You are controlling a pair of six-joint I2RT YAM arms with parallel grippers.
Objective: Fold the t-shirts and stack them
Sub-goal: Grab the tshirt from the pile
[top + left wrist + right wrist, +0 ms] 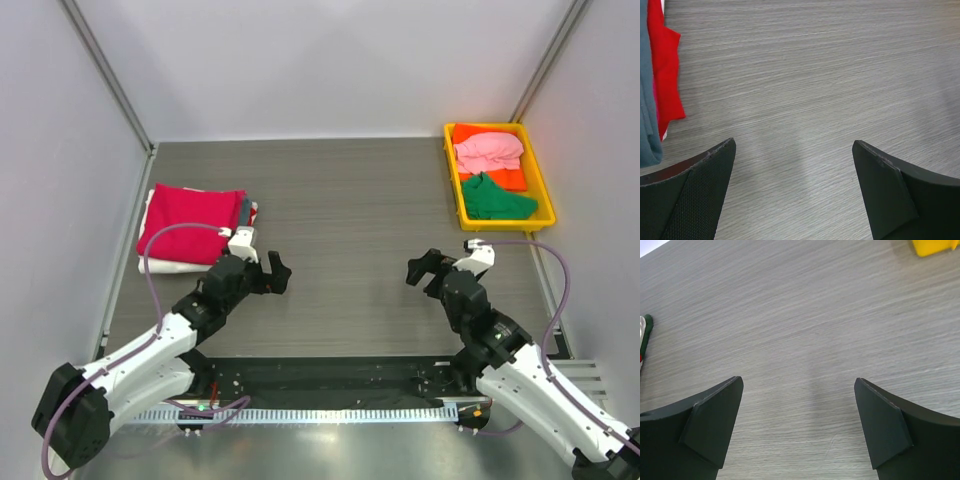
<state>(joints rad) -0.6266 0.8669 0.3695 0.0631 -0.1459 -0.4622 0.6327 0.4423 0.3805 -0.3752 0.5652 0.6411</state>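
A stack of folded t-shirts (190, 225) lies at the table's left, a crimson one on top over grey, red and white layers. Its grey (647, 100) and red (665, 70) edges show at the left of the left wrist view. Crumpled pink (488, 152), green (494, 198) and orange (510, 181) t-shirts fill the yellow tray (453, 185) at the back right. My left gripper (278, 273) hangs open just right of the stack, nothing between its fingers (700, 190). My right gripper (420, 270) is open too, over bare table with nothing between its fingers (710, 425).
Grey wood-grain tabletop (350, 220) spreads between the stack and the tray. White walls close the table on three sides. The tray's yellow corner (932, 246) shows at the top right of the right wrist view.
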